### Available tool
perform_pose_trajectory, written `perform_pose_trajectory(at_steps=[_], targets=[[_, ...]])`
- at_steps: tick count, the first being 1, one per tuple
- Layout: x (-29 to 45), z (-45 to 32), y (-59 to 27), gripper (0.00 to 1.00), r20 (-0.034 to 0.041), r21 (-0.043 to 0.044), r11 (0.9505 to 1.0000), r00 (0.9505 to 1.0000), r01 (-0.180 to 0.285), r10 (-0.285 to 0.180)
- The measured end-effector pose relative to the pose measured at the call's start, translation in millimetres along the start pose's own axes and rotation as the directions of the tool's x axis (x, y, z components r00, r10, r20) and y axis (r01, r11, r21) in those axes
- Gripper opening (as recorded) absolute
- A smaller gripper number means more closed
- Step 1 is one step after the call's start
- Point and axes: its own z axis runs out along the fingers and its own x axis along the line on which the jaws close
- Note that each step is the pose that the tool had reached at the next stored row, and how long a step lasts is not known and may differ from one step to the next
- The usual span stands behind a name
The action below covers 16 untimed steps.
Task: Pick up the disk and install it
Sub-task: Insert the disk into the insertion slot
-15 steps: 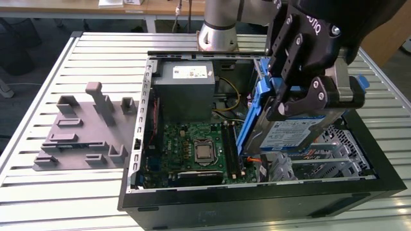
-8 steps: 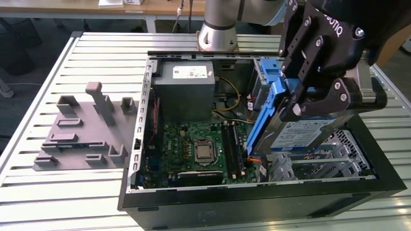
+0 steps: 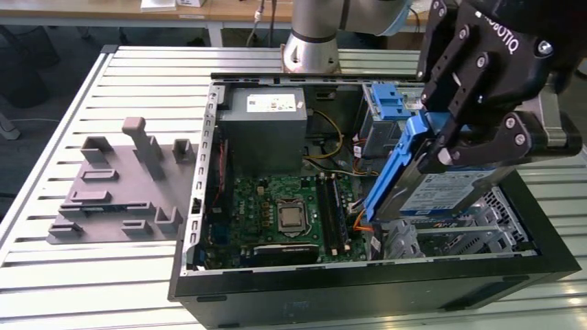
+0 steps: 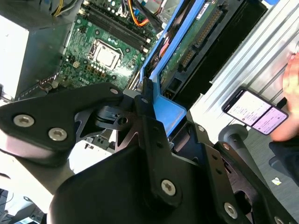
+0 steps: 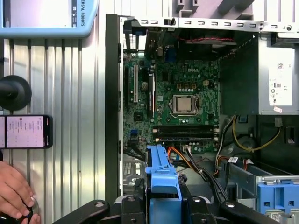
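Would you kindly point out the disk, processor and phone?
disk (image 3: 447, 191): exterior view, on its label.
processor (image 5: 183, 103): first wrist view, on its lid.
phone (image 5: 25, 131): first wrist view, on its screen.

Gripper (image 3: 438, 146) w/ disk (image 3: 442, 194) over PC case (image 3: 367, 283)

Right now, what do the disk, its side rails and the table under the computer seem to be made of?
The disk: apparently a metal casing, silver with a dull sheen, carrying a smooth white-and-blue label, probably paper or film.
Its side rails: likely plastic, evenly blue and slightly glossy.
The table: probably aluminium, with pale ribbed slats and a soft metallic shine.
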Motion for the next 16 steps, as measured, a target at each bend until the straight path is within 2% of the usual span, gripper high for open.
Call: perform_pose_trajectory(at_steps=[8, 13, 16], targets=[[-0.8, 4.1, -16.3, 0.37, -0.0002, -0.0004, 1.0, 1.0, 0.006, -0.006], [-0.7, 6.3, -19.9, 0.37, -0.0009, -0.0009, 0.9993, 0.9993, 0.037, -0.037], [-0.7, 8.4, -27.7, 0.37, -0.0009, -0.0014, 0.9991, 0.9991, 0.042, -0.042]])
